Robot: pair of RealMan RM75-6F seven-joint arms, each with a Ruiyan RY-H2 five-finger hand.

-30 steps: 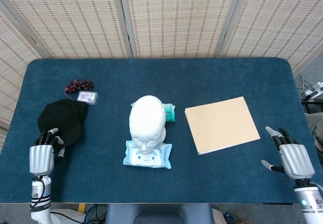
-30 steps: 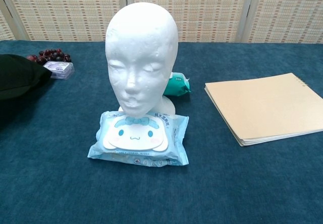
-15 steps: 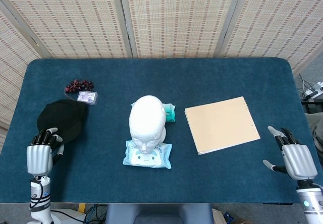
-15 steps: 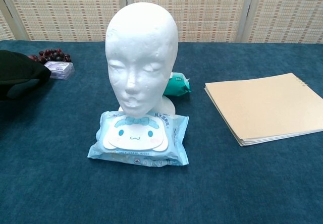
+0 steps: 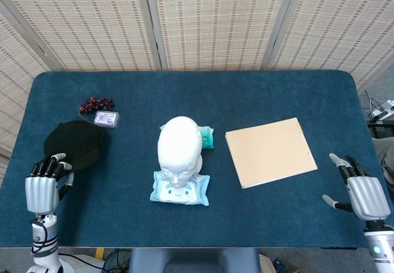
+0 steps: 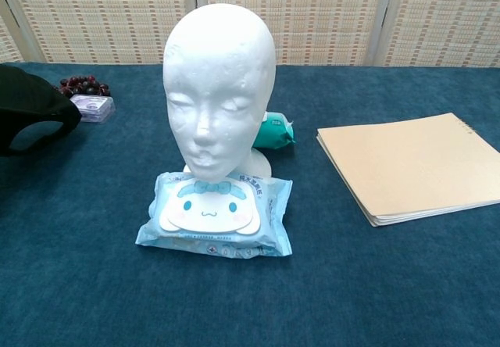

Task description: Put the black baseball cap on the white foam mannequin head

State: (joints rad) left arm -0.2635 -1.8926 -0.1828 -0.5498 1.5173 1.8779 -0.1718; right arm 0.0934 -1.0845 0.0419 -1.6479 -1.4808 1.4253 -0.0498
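The black baseball cap (image 5: 72,144) is at the table's left side. In the chest view the cap (image 6: 31,111) is tipped up off the cloth, with a gap showing under it. My left hand (image 5: 42,187) is at the cap's near edge, and its curled fingers (image 5: 52,162) grip that edge. The white foam mannequin head (image 5: 180,147) stands upright mid-table, facing me (image 6: 219,81), well to the right of the cap. My right hand (image 5: 362,194) hovers at the near right table edge with its fingers spread, holding nothing. Neither hand shows in the chest view.
A blue wet-wipes pack (image 6: 215,214) lies against the front of the mannequin's base, and a teal packet (image 6: 273,130) lies behind it. Dark grapes (image 5: 96,104) and a small clear box (image 5: 106,118) sit beyond the cap. A tan folder (image 5: 271,151) lies right of centre.
My left hand has risen, and the cap has shifted with it and tipped up off the table. My right hand has drifted slightly right and nearer.
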